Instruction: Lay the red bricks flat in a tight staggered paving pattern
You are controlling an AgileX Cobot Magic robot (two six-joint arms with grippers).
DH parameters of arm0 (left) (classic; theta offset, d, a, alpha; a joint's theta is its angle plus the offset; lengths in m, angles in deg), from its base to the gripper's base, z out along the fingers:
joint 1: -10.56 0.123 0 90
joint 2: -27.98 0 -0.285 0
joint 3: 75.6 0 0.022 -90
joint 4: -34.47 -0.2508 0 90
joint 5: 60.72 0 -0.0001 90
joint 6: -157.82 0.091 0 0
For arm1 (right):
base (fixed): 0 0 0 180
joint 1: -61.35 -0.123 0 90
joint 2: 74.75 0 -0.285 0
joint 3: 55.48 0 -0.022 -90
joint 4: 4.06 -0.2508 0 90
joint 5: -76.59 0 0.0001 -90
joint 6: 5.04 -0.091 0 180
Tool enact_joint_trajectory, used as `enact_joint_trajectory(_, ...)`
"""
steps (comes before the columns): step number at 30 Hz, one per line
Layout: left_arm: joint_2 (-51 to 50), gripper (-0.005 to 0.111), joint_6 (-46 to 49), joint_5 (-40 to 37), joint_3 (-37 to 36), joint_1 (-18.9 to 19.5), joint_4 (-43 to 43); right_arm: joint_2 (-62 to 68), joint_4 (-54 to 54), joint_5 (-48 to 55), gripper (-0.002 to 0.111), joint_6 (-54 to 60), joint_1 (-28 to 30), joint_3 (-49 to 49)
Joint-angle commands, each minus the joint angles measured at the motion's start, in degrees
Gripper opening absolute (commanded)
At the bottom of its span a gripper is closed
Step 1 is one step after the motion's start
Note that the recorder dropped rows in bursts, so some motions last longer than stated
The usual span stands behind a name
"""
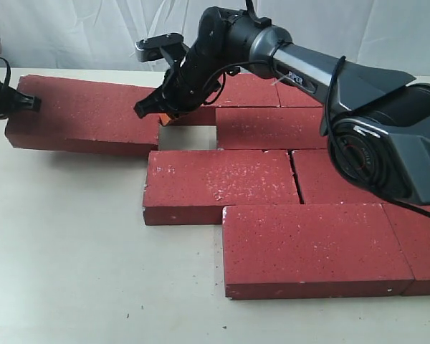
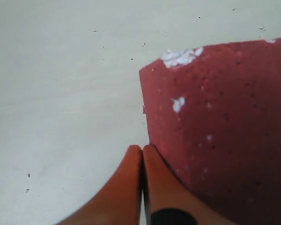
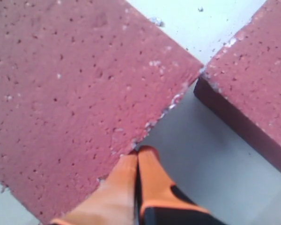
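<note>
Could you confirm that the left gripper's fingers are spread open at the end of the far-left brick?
Not quite: the left wrist view shows that the left gripper has its fingers shut together, not spread open. They are indeed at the end of the far-left brick.

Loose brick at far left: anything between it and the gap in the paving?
No object: the gap holds nothing. But the right gripper, shut, sits at the loose brick's gap-side edge, in its slide path. The left gripper, shut, is at the brick's opposite end.
</note>
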Motion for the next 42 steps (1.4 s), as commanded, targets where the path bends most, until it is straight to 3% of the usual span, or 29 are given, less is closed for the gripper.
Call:
enact_joint_trajectory(1,-0.4,0.000,0.0,-3.2,-0.9,-1.0,0.8,-0.4,-5.9,-2.8,-0.001,0.4,-2.1,-0.9)
enact_joint_trajectory(7,-0.5,0.000,0.0,-3.6,-0.9,3.2,2.1,-0.4,-4.6,-5.7,-0.001,0.5,-4.9,-0.9)
enact_joint_trajectory(11,-1.5,0.000,0.2,-6.0,-0.9,3.2,1.3,-0.4,-1.0,-4.4,-0.001,0.2,-4.9,-0.9)
enact_joint_trajectory(15,-3.7,0.000,0.4,-4.2,-0.9,3.2,1.5,-0.4,6.4,-3.3,-0.001,-3.4,-4.9,-0.9)
enact_joint_trajectory(22,-3.7,0.000,0.4,-0.2,-0.9,3.2,3.1,-0.4,7.1,1.5,-0.001,-3.4,-4.9,-0.9)
enact_joint_trajectory(31,-3.7,0.000,0.4,-1.0,-0.9,3.2,3.2,-0.4,16.8,1.0,-0.001,-4.6,-4.7,-0.9)
enact_joint_trajectory(39,-3.7,0.000,0.4,0.7,-0.9,3.2,1.6,-0.4,16.7,2.2,-0.001,-4.9,-4.7,-0.9)
enact_joint_trajectory(42,-3.7,0.000,0.4,-0.8,-0.9,3.7,-0.7,-0.7,11.9,5.8,-0.001,-1.3,-5.1,-1.2)
